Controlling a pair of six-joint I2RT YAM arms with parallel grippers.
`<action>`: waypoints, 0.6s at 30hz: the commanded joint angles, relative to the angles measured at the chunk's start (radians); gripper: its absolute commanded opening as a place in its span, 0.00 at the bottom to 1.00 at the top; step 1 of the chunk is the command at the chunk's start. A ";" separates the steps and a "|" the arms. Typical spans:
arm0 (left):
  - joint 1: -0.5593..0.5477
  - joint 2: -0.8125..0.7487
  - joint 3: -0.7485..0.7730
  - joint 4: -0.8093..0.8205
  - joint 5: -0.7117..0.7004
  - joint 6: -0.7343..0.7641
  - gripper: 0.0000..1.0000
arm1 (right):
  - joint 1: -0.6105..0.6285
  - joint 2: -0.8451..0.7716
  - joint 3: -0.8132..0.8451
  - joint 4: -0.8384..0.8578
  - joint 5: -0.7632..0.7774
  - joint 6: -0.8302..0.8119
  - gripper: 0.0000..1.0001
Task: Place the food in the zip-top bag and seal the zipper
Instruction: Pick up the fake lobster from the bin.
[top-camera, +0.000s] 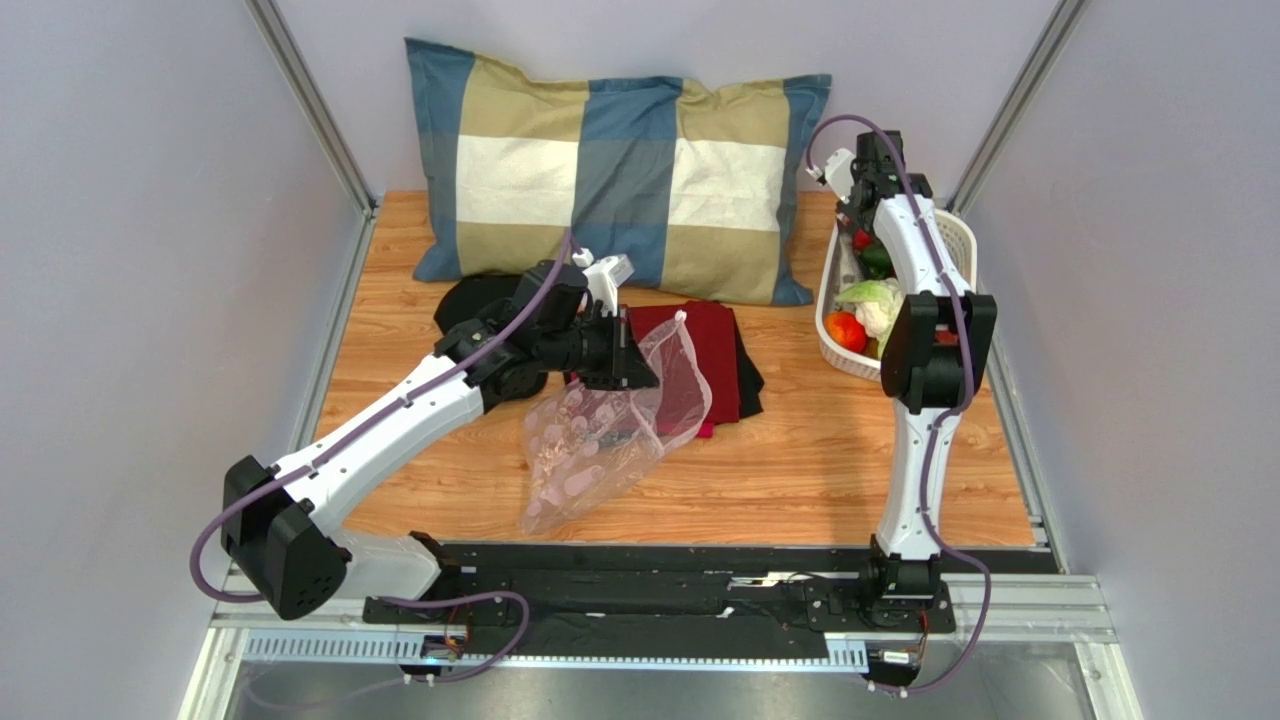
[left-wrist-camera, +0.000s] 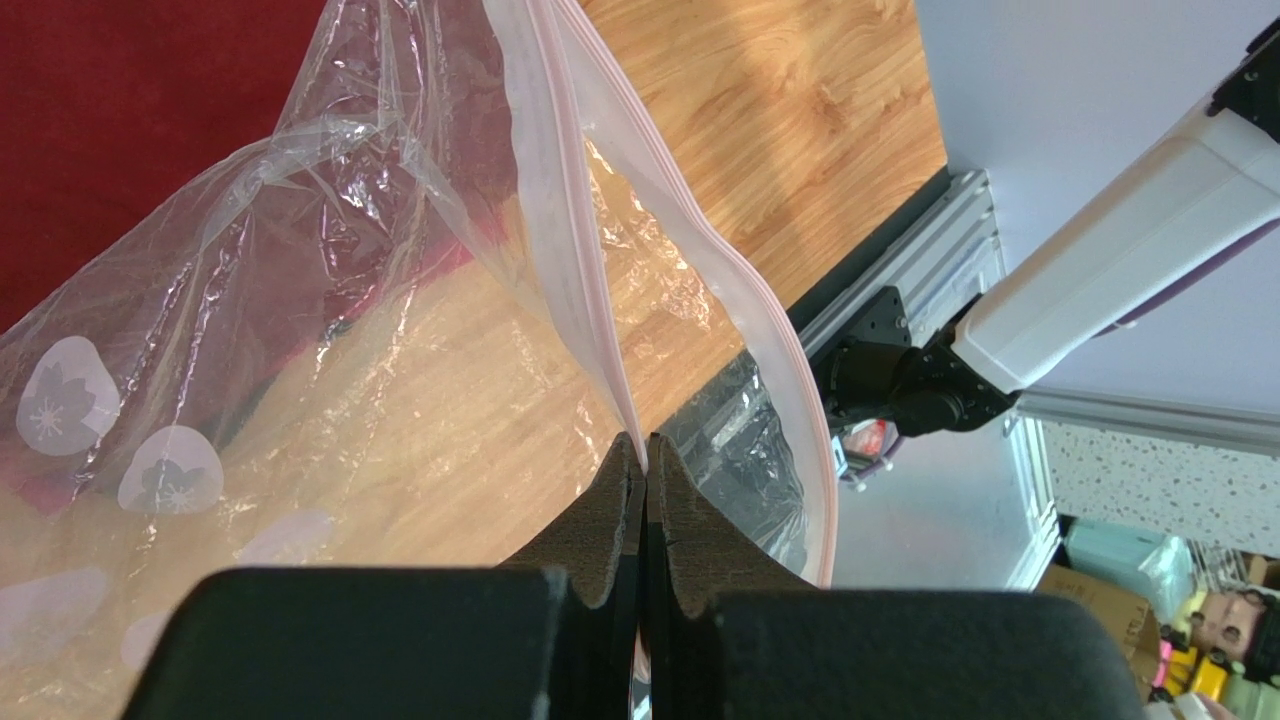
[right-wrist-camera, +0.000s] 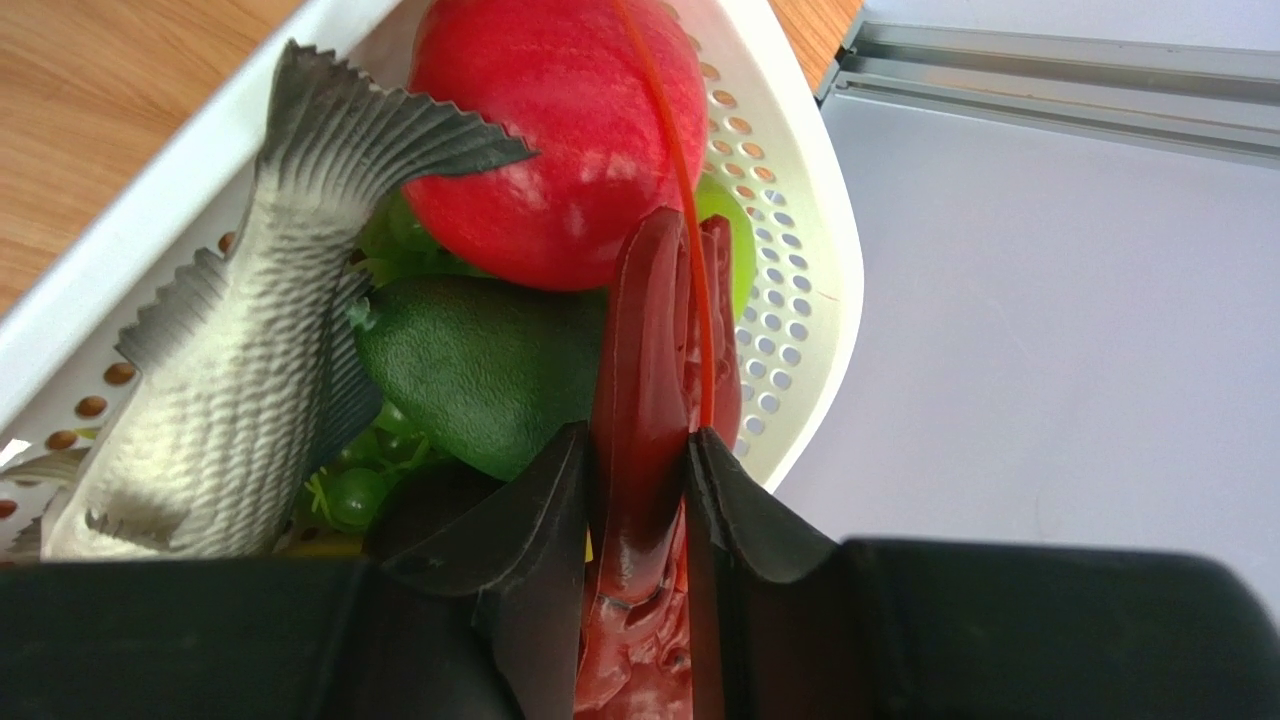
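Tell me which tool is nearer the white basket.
Right. The right tool is inside the white basket, gripping a dark red food piece; the left tool is well away, pinching the zip-top bag.

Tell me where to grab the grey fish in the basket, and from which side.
Probably the narrow stalk behind the tail fin of the grey fish, fingers across its flat sides, coming from the top of the basket. Its body lies along the basket wall, hemmed by green food; the tail end looks freest.

From high behind me one camera takes in the whole table (top-camera: 842, 480), including the bag (left-wrist-camera: 376, 375) my left wrist camera hugs, facing near right, and the far-right basket (right-wrist-camera: 796, 225) of food (right-wrist-camera: 556, 135) my right one noses into.
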 joint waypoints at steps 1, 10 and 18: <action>0.003 0.004 0.035 0.019 0.011 0.017 0.00 | 0.002 -0.120 -0.007 0.022 0.023 -0.028 0.00; 0.003 -0.018 0.029 0.006 -0.005 -0.003 0.00 | -0.001 -0.323 -0.004 0.049 0.005 -0.013 0.00; 0.003 -0.053 0.003 0.068 -0.008 -0.075 0.00 | -0.001 -0.590 -0.004 0.025 -0.152 0.230 0.00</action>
